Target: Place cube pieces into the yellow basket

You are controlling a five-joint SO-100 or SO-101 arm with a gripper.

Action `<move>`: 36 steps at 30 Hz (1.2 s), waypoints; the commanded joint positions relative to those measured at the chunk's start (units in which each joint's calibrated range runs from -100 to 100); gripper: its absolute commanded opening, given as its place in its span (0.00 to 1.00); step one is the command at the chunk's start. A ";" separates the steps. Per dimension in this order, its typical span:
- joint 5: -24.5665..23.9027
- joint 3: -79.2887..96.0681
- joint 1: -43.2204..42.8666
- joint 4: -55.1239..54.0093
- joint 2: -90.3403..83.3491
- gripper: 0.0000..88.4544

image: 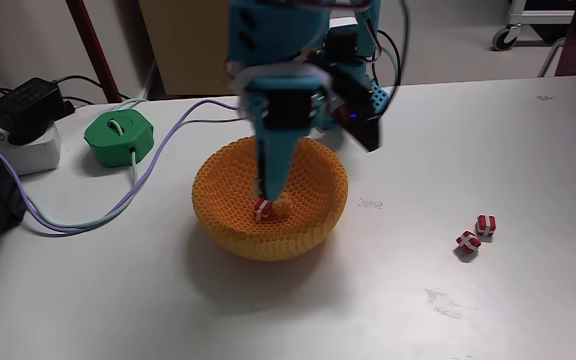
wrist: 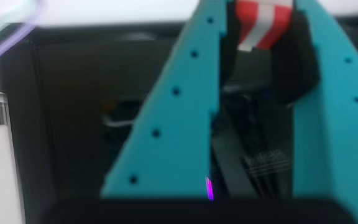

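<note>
Fixed view first: the teal gripper [image: 266,205] is reaching down into the yellow basket [image: 223,185], which is sitting near the middle of the table [image: 388,300], and a red-and-white cube [image: 264,209] is showing by the tip, lying on the basket floor. Whether other pieces are already lying inside, I cannot tell. Two more striped cubes [image: 476,234] are waiting on the table at about four o'clock from the basket, well apart from it, so at least those are left. A green puck [image: 118,135] with a cable is sitting at ten o'clock. Wrist view next: the jaws are clenching another striped cube [wrist: 261,23] between them, at twelve o'clock in the picture, so the drop is judged not yet done.
</note>
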 commanded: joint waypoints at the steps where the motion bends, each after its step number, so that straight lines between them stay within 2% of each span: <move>1: 2.83 9.62 3.86 -3.17 -3.21 0.00; 3: 3.86 14.92 4.79 -5.16 -3.40 0.06; 6: 2.64 15.11 6.19 -4.99 -3.49 0.26; 8: 1.81 12.70 6.37 -3.43 -3.49 0.37; 11: 1.12 7.22 5.63 -0.12 -3.78 0.43; 13: 0.78 2.21 3.86 3.00 -4.63 0.44; 14: 0.78 0.19 2.27 4.13 -5.39 0.41; 16: 1.32 -0.78 -2.48 4.31 -7.47 0.27; 20: -1.12 2.69 -15.99 4.22 -10.12 0.26; 24: -3.76 6.16 -29.88 2.48 -9.46 0.15; 29: -8.06 9.05 -41.16 -0.82 -7.38 0.20; 36: -12.45 9.72 -48.61 -5.16 0.67 0.22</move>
